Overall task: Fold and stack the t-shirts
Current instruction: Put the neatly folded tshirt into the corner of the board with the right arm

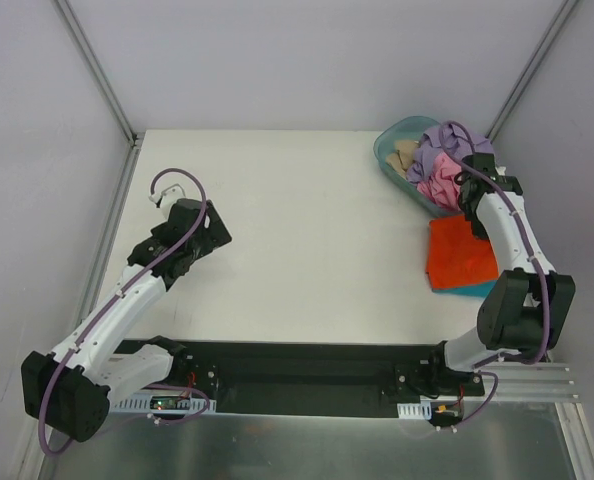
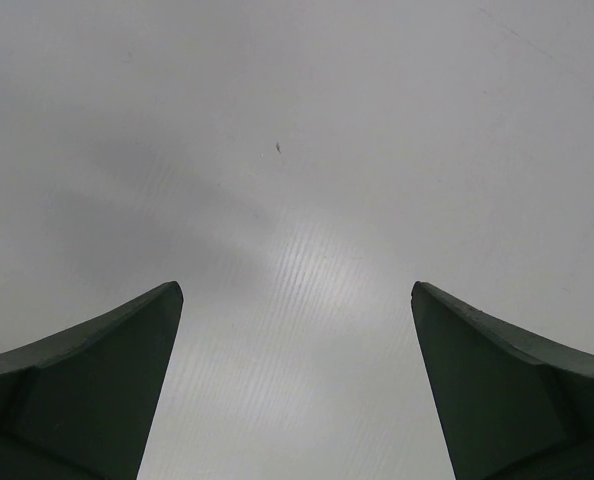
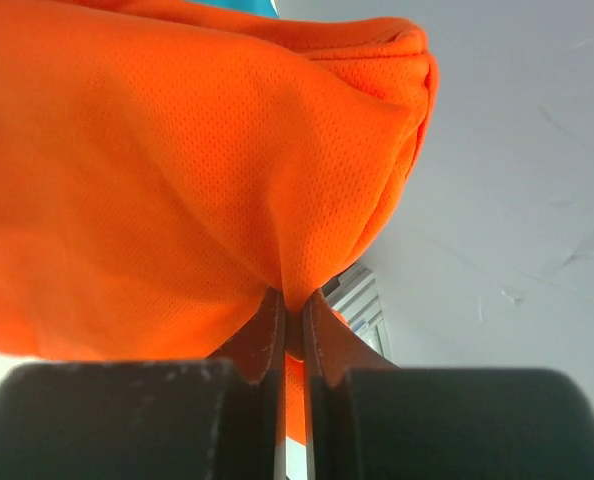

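Right gripper is pinched shut on a fold of the orange t-shirt, which is laid over the teal t-shirt at the right edge of the bench. The left gripper is spread wide and empty near the left edge. Lavender t-shirt and pink t-shirt are heaped in the tub at the far right corner.

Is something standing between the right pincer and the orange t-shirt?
Nothing visible does. The right pincer is shut on a fold of the orange t-shirt, which lies on the teal t-shirt.
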Motion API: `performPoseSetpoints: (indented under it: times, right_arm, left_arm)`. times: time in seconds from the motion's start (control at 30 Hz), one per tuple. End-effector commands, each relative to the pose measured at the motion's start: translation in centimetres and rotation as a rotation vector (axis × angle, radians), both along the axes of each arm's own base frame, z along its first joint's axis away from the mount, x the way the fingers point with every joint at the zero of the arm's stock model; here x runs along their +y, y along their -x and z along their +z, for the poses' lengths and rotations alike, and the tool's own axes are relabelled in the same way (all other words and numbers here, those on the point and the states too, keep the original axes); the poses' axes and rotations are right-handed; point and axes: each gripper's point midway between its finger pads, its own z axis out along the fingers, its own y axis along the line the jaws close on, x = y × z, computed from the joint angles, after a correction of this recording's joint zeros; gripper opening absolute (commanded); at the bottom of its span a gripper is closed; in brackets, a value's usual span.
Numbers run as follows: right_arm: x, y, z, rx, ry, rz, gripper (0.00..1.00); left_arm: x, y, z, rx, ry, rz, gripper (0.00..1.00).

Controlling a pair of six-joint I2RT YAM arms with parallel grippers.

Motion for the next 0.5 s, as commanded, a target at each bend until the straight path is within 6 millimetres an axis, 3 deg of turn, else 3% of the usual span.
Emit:
performPoseSetpoints:
  times: [0.0,0.23,0.47]
  right_arm:
    - [-1.5,-0.9,-0.6,-0.026,-0.025,-0.025,0.01]
    - [-4.6,-1.3,-2.1,0.012,-0.028,-0.104,0.01]
    - [-5.9,-2.3,-4.2,0.039,-0.076,-0.139,0.02]
  left_arm:
    - [0.5,-0.8,1.5,-0.034,-0.023,0.004,0.99]
    - [0.8,-1.0,1.6,-0.031,-0.034,0.004,0.99]
    - [1.0,-1.4,1.7,-0.027,-0.040,0.009,0.99]
